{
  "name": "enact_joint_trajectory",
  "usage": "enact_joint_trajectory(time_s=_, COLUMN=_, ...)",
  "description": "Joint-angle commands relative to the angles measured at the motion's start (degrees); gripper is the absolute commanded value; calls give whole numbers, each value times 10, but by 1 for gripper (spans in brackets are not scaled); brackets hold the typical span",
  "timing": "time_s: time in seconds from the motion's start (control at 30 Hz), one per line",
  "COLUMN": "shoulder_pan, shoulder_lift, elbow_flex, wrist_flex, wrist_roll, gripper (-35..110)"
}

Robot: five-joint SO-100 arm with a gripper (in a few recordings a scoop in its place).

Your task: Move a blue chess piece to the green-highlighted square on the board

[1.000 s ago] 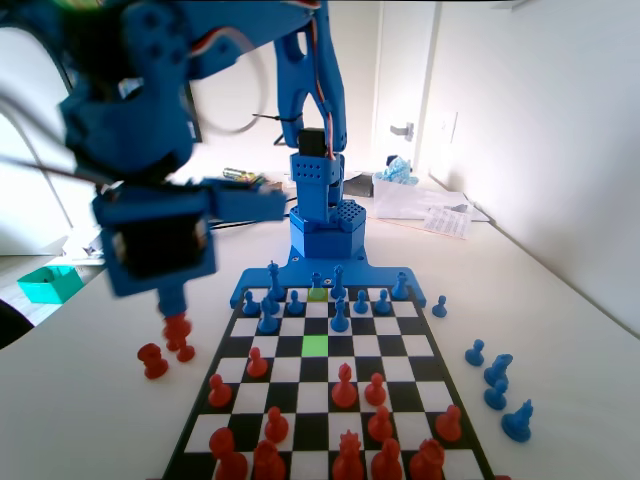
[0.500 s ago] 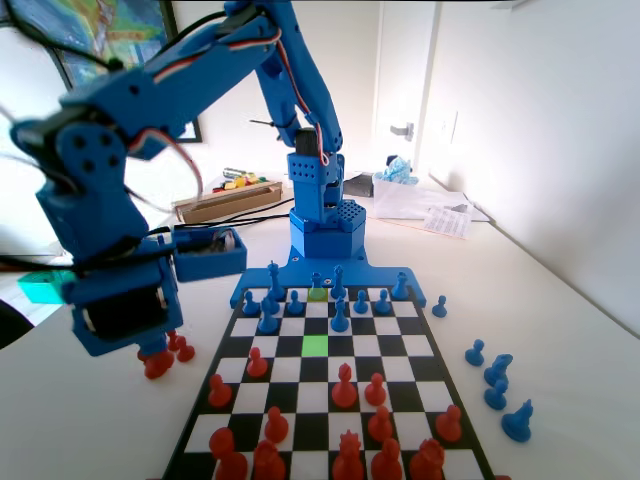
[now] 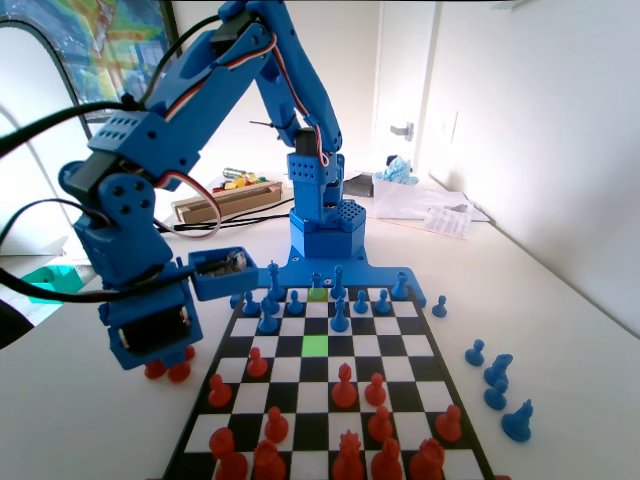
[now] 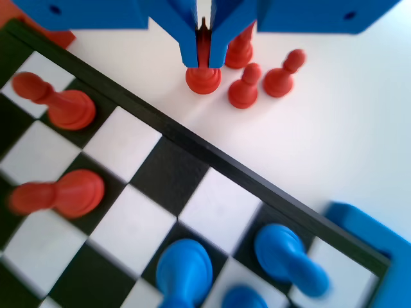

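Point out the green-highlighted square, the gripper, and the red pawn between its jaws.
green-highlighted square (image 3: 315, 345): fixed view, middle of the square.
gripper (image 4: 203, 61): wrist view, midway between the fingertips.
red pawn (image 4: 203, 78): wrist view, on its base, off the board.

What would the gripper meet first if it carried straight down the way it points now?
Probably the table: the gripper is already closed around a small red plastic pawn beside the black-and-white checkered board, whose base seems on or near the white tabletop.
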Motion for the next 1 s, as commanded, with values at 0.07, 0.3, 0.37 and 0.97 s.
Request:
enact_joint_trajectory(time_s=0.07, shoulder_pan=11, shoulder_lift=18, elbow_flex=4, wrist_flex=4, wrist_roll=-9, gripper=1)
enact_joint_trajectory(time_s=0.3, shoulder_pan=11, shoulder_lift=20, elbow_flex=1, wrist_flex=9, wrist_roll=-18, gripper=6)
enact_joint_trajectory(time_s=0.37, shoulder_pan=10, shoulder_lift=21, elbow_flex=1, wrist_flex=10, wrist_roll=-20, gripper=10)
enact_joint_trajectory(time_s=0.97, shoulder_pan=1, shoulder_lift=133, elbow_flex=-15, wrist_flex=118, wrist_roll=-28, gripper=14)
